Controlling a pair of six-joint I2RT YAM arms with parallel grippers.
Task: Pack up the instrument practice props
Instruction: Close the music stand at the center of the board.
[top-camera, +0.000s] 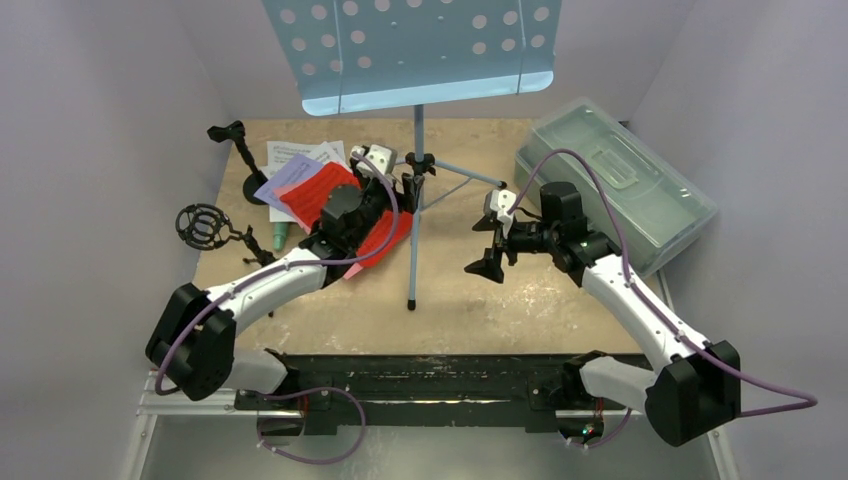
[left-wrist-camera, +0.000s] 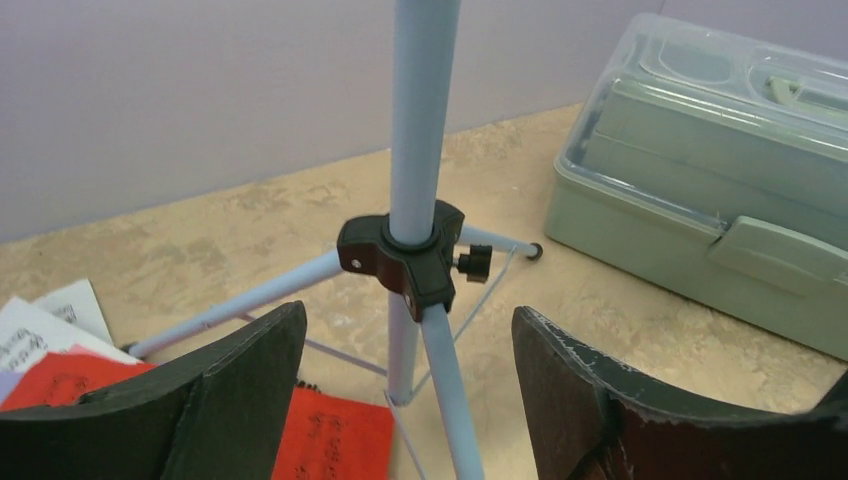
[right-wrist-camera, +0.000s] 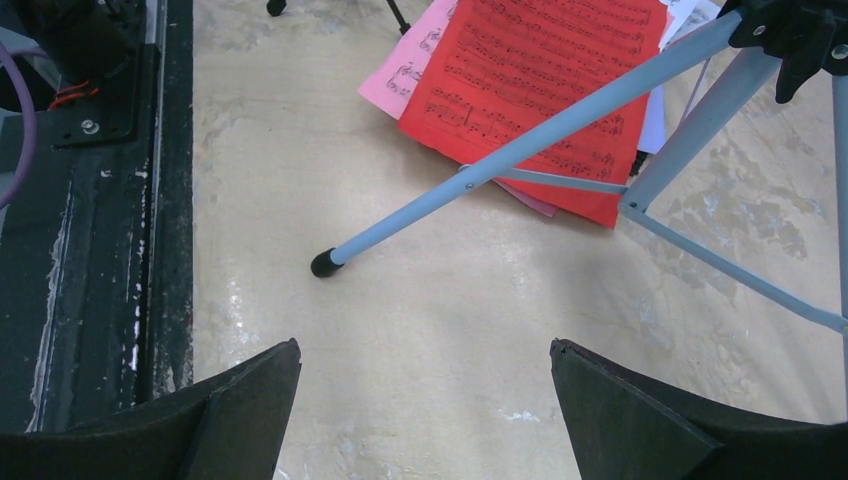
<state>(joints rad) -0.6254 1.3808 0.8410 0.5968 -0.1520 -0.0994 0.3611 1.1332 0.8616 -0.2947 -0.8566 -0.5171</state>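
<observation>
The left tool (left-wrist-camera: 405, 318) stands fairly wide, its two dark pads on either side of the light-blue pole (left-wrist-camera: 420, 120) of the music rack (top-camera: 420, 50), just short of it. It faces the black collar (left-wrist-camera: 405, 260) where the tripod legs spread, and it holds and touches nothing. The right tool (right-wrist-camera: 422, 347) is spread as wide as it goes, also empty. It hangs above bare desk (top-camera: 500, 310) near the black foot (right-wrist-camera: 325, 262) of the stand's nearest leg.

Judging by how things lie, the packing has hardly begun. The rack is upright at full height with its legs splayed in the middle of the desk. The red sheet (right-wrist-camera: 540, 70) and pink sheet (right-wrist-camera: 410, 65) lie flat under the legs, with the white sheets (top-camera: 300, 153) and a lilac sheet (top-camera: 285, 180) beside them at the left. Further left, the black microphone tripod (top-camera: 205, 225), the round-base pole (top-camera: 250, 170) and the teal microphone (top-camera: 280, 238) are all out on the desk.

The grey-green box (top-camera: 615, 185) sits at the right rear with its lid down and its latch closed. Whether anything is already inside cannot be told through the cloudy plastic.

What seems left is to collapse the stand, gather the sheets and small pieces, open the box and stow everything.
</observation>
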